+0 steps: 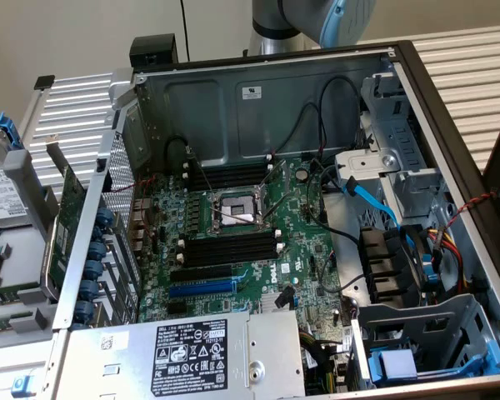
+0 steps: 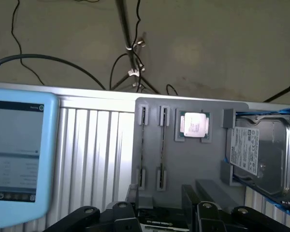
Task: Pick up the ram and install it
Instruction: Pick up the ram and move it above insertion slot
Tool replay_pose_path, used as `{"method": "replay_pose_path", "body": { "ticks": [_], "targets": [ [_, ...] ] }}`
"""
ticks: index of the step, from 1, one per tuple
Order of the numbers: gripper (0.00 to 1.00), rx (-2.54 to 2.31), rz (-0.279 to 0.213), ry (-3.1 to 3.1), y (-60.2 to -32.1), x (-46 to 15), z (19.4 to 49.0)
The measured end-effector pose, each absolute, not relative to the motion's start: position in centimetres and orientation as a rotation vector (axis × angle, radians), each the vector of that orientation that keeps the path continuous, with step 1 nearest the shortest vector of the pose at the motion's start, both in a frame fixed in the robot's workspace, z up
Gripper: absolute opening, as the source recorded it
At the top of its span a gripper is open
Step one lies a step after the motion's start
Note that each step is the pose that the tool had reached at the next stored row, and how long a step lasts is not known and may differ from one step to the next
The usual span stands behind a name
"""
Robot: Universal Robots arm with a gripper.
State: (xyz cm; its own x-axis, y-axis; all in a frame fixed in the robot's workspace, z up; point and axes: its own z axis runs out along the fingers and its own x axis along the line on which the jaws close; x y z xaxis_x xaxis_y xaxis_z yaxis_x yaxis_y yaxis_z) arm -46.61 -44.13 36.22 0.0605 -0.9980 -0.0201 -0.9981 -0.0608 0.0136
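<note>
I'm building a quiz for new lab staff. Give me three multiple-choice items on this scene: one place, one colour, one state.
1. The processor chip lies: A on the grey tray beside the hard drive; B inside a drawer; C on a tablet's screen.
2. The flat cable inside the computer case is: A white; B blue; C green.
3. The case is: A shut; B upside down; C open.
Answers: A, it sits in a tray recess; B, plainly blue; C, the motherboard is exposed.
</note>
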Motion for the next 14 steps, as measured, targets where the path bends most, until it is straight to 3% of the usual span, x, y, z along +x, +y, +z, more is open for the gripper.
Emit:
{"method": "replay_pose_path", "body": {
  "ticks": [14],
  "targets": [
    [0.48,-2.285,0.038,2.15,-45.0,-46.6,33.7]
  ]
}}
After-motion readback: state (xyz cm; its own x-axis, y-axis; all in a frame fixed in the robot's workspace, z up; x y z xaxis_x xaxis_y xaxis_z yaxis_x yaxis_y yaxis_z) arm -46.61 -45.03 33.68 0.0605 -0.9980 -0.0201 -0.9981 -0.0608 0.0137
